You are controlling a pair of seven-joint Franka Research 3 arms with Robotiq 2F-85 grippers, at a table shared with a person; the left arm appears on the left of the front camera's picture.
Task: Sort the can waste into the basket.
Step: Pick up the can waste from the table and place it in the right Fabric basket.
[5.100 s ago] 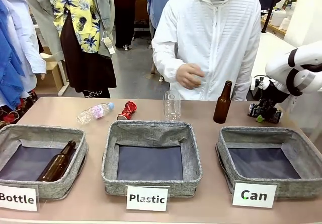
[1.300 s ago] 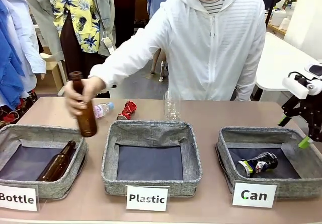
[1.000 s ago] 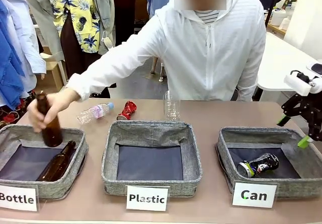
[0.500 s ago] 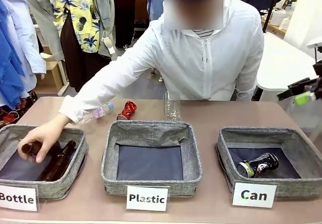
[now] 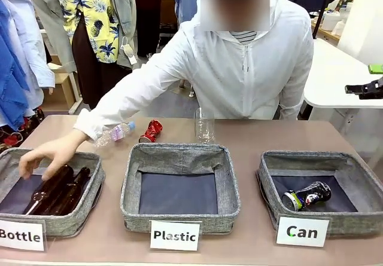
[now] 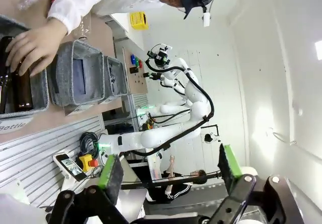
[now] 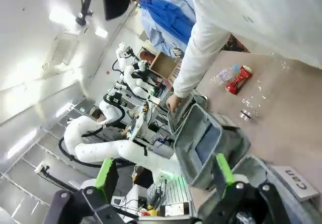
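Note:
The black crushed can lies on the dark lining of the grey basket lettered "Can", at the right. On the table behind the middle basket lies the red crushed can, also seen in the right wrist view as the red can. My right gripper hangs high at the right edge, well above the basket. In its own view the right gripper is open with nothing between its fingers. My left gripper is open too, far off the table's end.
A person's hand rests on two brown bottles in the "Bottle" basket. The "Plastic" basket stands in the middle. A clear plastic bottle and a clear cup are on the table at the back.
The person has lowered a brown bottle into the "Bottle" basket beside the other one. My right gripper has risen and swung off towards the right edge. The black can has moved from the table into the "Can" basket.

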